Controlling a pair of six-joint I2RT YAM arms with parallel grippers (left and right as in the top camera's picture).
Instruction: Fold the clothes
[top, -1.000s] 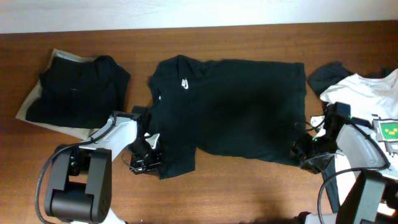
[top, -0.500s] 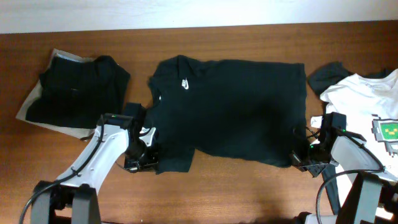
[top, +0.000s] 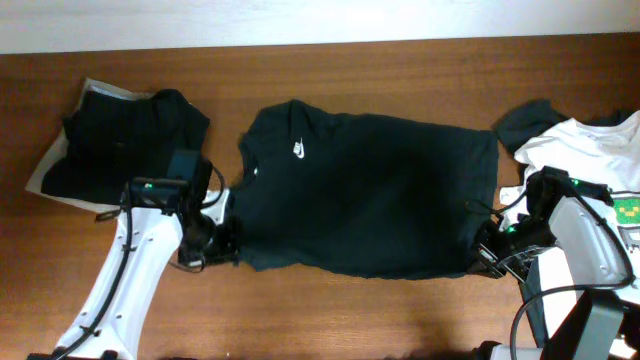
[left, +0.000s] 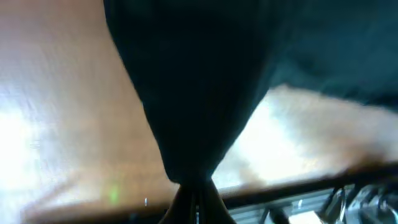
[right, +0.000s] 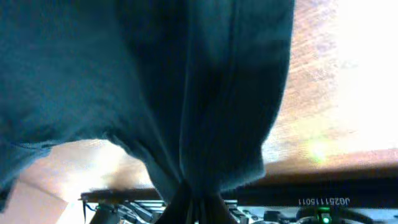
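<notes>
Left wrist: the left gripper (left: 194, 194) is clamped on dark cloth. The fabric narrows to a thin neck at the fingertips and fans out wide above them, with bare wood on both sides.
Right wrist: the right gripper (right: 189, 200) is likewise closed on gathered cloth. Folds run down into the pinch, and a hem edge hangs to the right of it.
Overhead, grip points: the left claw holds the near corner at the collar end. The right claw holds the near corner at the hem end.
Black T-shirt (top: 370, 195): spread across the middle of the table (top: 400, 70), with the collar toward the left arm and the hem toward the right arm. The near edge is pulled fairly straight between the two claws.
Swoosh logo (top: 299, 151): small and white, face up, near the collar.
Left of table: a folded black garment (top: 125, 140) rests on a beige garment (top: 40, 170), just apart from the spread shirt.
Right of table: a white shirt (top: 585, 150) lies heaped at the edge, with a dark garment (top: 525, 120) beside it and near the hem.
</notes>
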